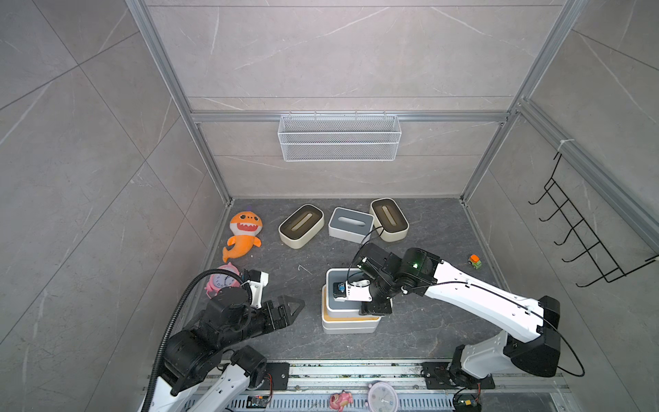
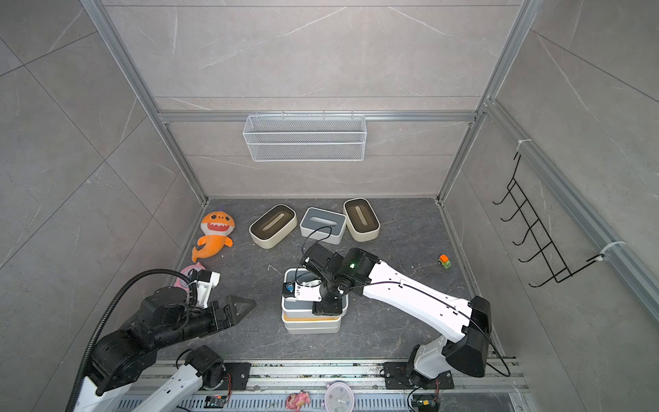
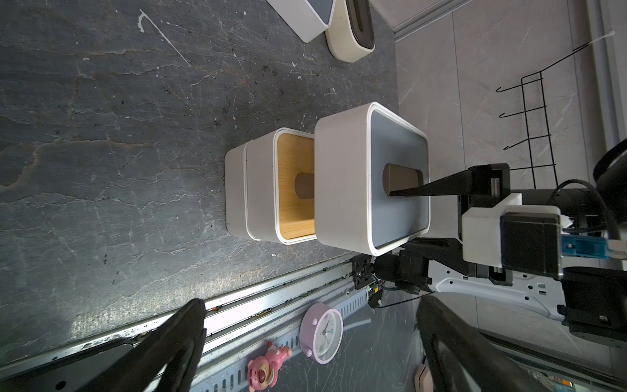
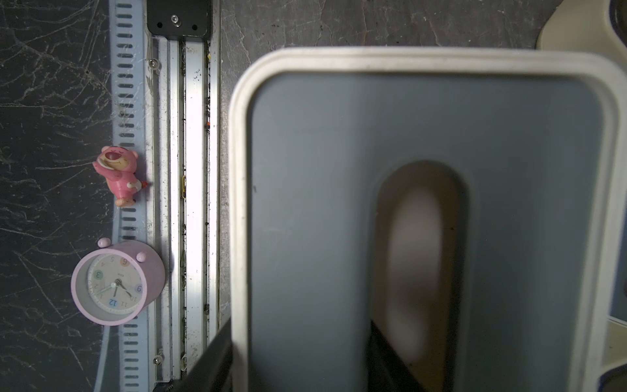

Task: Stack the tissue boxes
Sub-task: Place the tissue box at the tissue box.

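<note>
Right gripper [image 3: 400, 218] clamped on white tissue box with grey slotted lid [image 3: 342, 183]: one finger down in slot, other outside wall. Box sits over stack of two white tissue boxes with tan wood lids [image 1: 349, 325], shifted off-centre; touching or not, cannot tell. Left gripper [image 1: 287, 312] spread wide, empty, beside stack. At back of dark stone-look tabletop [image 1: 428, 321]: rounded cream tissue box with dark-brown lid [image 1: 301, 225], second grey-lidded white box [image 1: 351, 224], another cream brown-lidded box [image 1: 388, 219].

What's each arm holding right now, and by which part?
The right end effector holds the grey-lidded tissue box, one finger in the lid slot, the other outside the long side wall. The left end effector holds nothing.
</note>
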Motion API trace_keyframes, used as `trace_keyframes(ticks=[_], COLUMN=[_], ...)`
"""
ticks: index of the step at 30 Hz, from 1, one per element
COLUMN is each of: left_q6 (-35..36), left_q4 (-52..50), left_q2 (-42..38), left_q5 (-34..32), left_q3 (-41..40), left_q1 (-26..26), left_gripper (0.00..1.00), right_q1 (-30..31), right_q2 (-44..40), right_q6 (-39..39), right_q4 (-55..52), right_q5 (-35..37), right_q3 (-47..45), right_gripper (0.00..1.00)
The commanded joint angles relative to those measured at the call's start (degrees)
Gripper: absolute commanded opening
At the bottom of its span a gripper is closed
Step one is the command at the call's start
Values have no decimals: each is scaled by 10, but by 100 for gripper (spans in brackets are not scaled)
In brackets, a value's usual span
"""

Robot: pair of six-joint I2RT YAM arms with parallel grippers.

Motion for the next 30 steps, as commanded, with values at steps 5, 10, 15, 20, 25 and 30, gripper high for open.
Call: trace_keyframes(ticks=[5, 10, 15, 20, 25, 30], left_q6=[-2, 3, -1, -2, -2, -2], left_q4=[37, 40, 47, 50, 51, 52], left_q2=[1, 12, 8, 7, 8, 7], left_q5=[31, 33, 33, 35, 36, 35], left_q3=[-24, -25, -34, -39, -41, -44], left_q1=[0, 0, 0, 0, 0, 0], left_gripper=[100, 100, 100, 100, 100, 100], right_q1=[13, 14, 16, 18, 19, 23], right_q2=[11, 16, 20, 22, 26, 32], right_q6=[22, 25, 27, 29, 29, 27], right_q4=[14, 24, 32, 36, 41, 40], right_q5=[1, 4, 2, 2, 1, -2], right_q3=[9, 3, -4, -10, -16, -16], right_gripper=[47, 47, 47, 47, 47, 47])
